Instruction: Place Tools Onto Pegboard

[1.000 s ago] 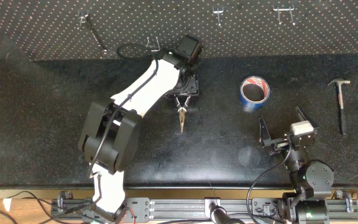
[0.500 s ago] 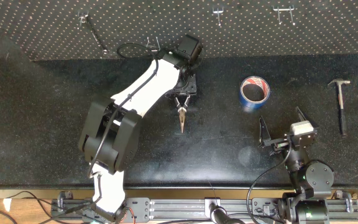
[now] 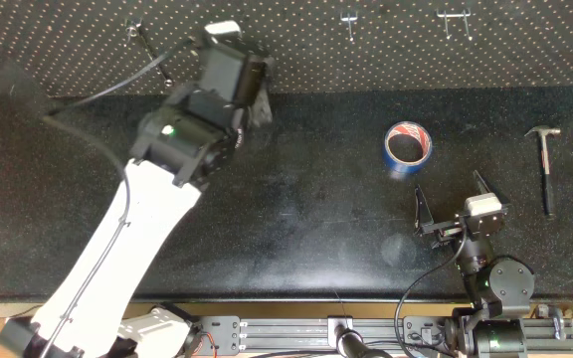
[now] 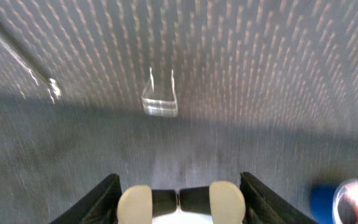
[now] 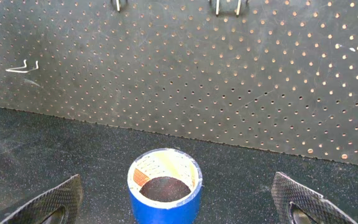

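Observation:
My left gripper (image 4: pixel 179 186) is shut on the pliers, whose two cream handles (image 4: pixel 135 204) sit between its black fingers. It is raised in front of the pegboard (image 3: pixel 366 50), facing an empty wire hook (image 4: pixel 160 99). A wrench (image 3: pixel 152 55) hangs on the board to the left. The blue tape roll (image 3: pixel 407 147) lies on the black mat right of centre, and the hammer (image 3: pixel 544 164) lies at the far right. My right gripper (image 3: pixel 453 204) is held well above the mat near its base, open, with the tape roll (image 5: pixel 165 186) ahead of it.
Two more empty hooks (image 3: pixel 349 22) (image 3: pixel 455 22) hang on the upper right of the pegboard. The left arm's white link (image 3: pixel 127 239) crosses the left half of the mat. The mat's front edge (image 3: pixel 296 296) borders the arm rail.
The left arm has lifted the pliers off the middle of the mat and swung up and left toward the pegboard. The right arm, tape roll and hammer have not moved.

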